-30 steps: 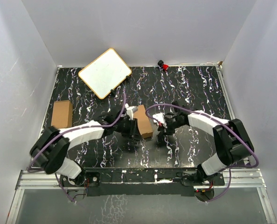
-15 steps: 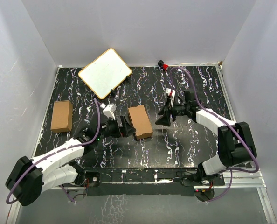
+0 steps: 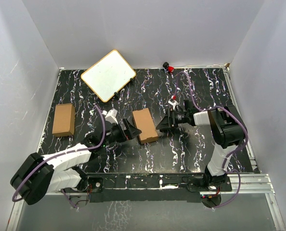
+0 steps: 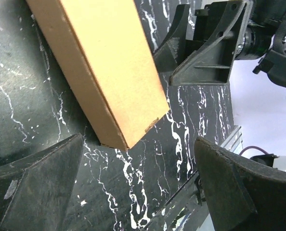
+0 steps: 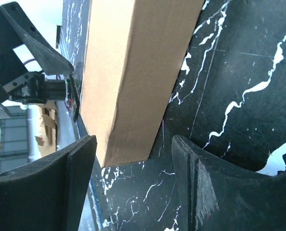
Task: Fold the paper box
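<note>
The paper box (image 3: 145,125) is a small brown oblong carton lying flat on the black marbled table, mid-table. My left gripper (image 3: 130,131) sits just left of it, open, with nothing between its fingers. In the left wrist view the box (image 4: 109,72) lies ahead of the wide-open left gripper (image 4: 139,149), and the right gripper (image 4: 205,48) shows beyond it. My right gripper (image 3: 161,126) is at the box's right side, open. In the right wrist view the box's end (image 5: 133,72) reaches in front of the parted right gripper (image 5: 133,144), and neither pad touches it.
A second brown carton (image 3: 64,119) lies near the table's left edge. A white board with a tan rim (image 3: 108,75) leans at the back left. A small red object (image 3: 170,68) sits at the back edge. White walls enclose three sides.
Both grippers have opened and let go of the box, which now lies on the table. The left arm drew back to the lower left. The right arm pulled away, then returned near the box.
</note>
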Available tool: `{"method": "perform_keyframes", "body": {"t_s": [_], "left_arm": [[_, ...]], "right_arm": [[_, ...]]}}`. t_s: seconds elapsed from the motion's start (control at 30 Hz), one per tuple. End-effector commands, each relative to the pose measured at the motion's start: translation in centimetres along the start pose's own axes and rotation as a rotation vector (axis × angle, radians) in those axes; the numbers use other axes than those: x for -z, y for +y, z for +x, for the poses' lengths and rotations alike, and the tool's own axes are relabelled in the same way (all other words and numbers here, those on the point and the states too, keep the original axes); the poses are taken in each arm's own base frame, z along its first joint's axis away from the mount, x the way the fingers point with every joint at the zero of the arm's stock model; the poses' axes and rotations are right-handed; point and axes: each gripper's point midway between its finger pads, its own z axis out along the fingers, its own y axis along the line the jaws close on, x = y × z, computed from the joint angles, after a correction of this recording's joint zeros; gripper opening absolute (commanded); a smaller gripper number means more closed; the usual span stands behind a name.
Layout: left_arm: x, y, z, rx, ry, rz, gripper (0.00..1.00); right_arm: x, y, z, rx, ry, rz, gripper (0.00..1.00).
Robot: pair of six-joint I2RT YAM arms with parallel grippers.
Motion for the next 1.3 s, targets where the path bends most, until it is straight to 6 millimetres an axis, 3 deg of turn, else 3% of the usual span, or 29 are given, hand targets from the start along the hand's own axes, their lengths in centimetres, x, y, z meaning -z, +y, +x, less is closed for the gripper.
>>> {"method": "perform_keyframes", "body": {"t_s": [0.0,0.4,0.6,0.8,0.97,1.27], "left_arm": [[-0.5,0.8,-0.1,0.056,-0.026,-0.024,0.97],[-1.7,2.4,1.2,0.109,0.008,-0.062,0.97],[-2.0,3.4,1.5,0.137,0.009,-0.098,0.96],[-1.9,3.8,1.4,0.184,-0.019,-0.091,0.97],[-2.3,3.1,1.0,0.231,-0.043,-0.047,0.97],[-4.4,0.8,0.2,0.282,-0.038,0.063,0.97]], "right_arm": [[-0.6,1.1,-2.0,-0.024,-0.017,-0.054,0.68],[-1.9,1.7,-1.0,-0.069,0.044,-0.112,0.64],[-1.9,1.2,-0.9,-0.106,0.054,-0.115,0.54],[-1.1,-0.8,-0.5,-0.182,0.057,-0.099,0.42],[-0.6,-2.2,0.0,-0.232,0.07,-0.104,0.35],[-0.5,-2.4,0.1,-0.231,0.073,-0.104,0.34]]}}
